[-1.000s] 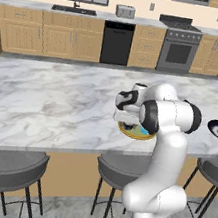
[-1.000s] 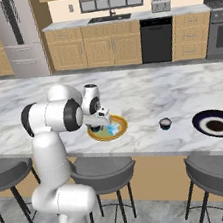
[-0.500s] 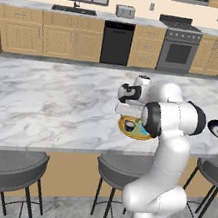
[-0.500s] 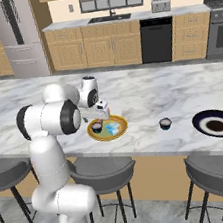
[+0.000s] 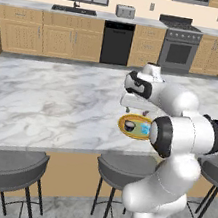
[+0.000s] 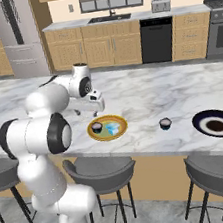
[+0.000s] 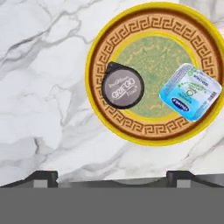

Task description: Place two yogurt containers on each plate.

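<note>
Yogurt containers are seen on the yellow-rimmed plate [image 7: 148, 24]: a dark round cup [image 7: 122, 85] and a light blue boxy tub [image 7: 190, 92] lie side by side, apart, on its greenish centre. Another round cup [image 6: 165, 123] stands on the marble tabletop [image 6: 146, 90] between that plate and the dark plate [image 6: 217, 125]. The white arm is bent over the tabletop, with the claw [image 5: 136, 103] held above the yellow-rimmed plate, pointing down, released and grasping nothing; its dark fingertips [image 7: 43, 177] are spread wide.
</note>
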Tool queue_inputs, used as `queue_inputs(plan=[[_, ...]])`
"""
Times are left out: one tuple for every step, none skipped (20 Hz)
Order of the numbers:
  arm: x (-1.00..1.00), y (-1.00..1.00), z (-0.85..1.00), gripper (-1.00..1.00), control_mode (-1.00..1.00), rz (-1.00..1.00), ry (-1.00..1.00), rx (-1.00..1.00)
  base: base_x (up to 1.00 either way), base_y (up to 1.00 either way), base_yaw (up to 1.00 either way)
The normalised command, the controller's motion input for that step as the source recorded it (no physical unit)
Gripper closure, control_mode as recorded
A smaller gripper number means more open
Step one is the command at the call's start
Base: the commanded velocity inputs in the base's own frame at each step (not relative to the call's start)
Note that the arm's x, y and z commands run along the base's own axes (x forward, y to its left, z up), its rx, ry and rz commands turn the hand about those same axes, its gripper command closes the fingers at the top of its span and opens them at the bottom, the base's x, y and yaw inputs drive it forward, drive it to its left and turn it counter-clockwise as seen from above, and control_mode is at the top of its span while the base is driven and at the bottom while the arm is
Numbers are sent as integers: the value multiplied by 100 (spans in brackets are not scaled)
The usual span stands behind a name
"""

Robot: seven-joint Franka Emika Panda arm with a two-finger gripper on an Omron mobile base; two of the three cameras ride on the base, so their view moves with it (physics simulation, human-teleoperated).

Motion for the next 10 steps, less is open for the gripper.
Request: queue_inputs(plan=[[-93, 40, 71, -100, -100, 0, -5, -3, 0, 0, 0], [-87, 34, 73, -100, -100, 2, 0, 0, 0, 0, 0], [-78, 34, 78, -100, -100, 0, 0, 0, 0, 0, 0], [-79, 13, 75, -100, -100, 0, 0, 0, 0, 0, 0], [-91, 0, 78, -100, -100, 0, 0, 0, 0, 0, 0], [-100, 0, 69, -100, -100, 0, 0, 0, 0, 0, 0], [-100, -6, 59, -100, -100, 6, -1, 0, 0, 0, 0], [-100, -19, 47, -100, -100, 10, -4, 0, 0, 0, 0], [-100, -14, 41, -100, -100, 13, -6, 0, 0, 0, 0], [-92, 0, 24, -100, -100, 23, -10, 0, 0, 0, 0]])
